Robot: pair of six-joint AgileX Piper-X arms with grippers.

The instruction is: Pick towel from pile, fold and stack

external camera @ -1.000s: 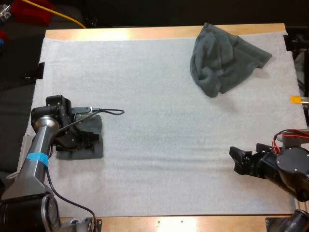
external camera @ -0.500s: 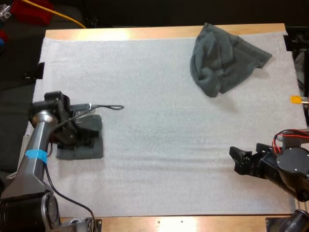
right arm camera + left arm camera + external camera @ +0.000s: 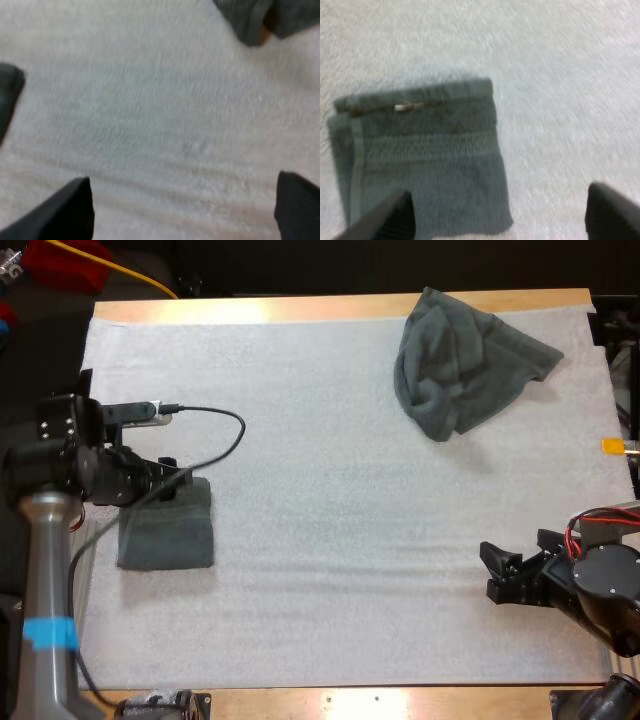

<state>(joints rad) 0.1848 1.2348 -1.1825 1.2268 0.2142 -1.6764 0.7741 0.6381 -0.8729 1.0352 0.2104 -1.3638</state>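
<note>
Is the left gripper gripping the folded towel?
No, the left gripper is open, clear of the folded towel lying flat on the white mat.

White mat (image 3: pixel 330 540) on wooden table (image 3: pixel 300 308), dark space (image 3: pixel 300 265) beyond far edge

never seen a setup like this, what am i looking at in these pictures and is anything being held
These are two robot arms at a wooden table covered by a white mat. The wide picture comes from a camera behind the arms, looking down. The other two come from cameras on each arm's wrist, so the big black fingers there are that arm's own. The left end effector hovers over a folded dark grey-green towel, fingers apart, gripping nothing. The right end effector is open too, above bare mat. A crumpled towel lies at the mat's far right. Nothing is held.
</note>
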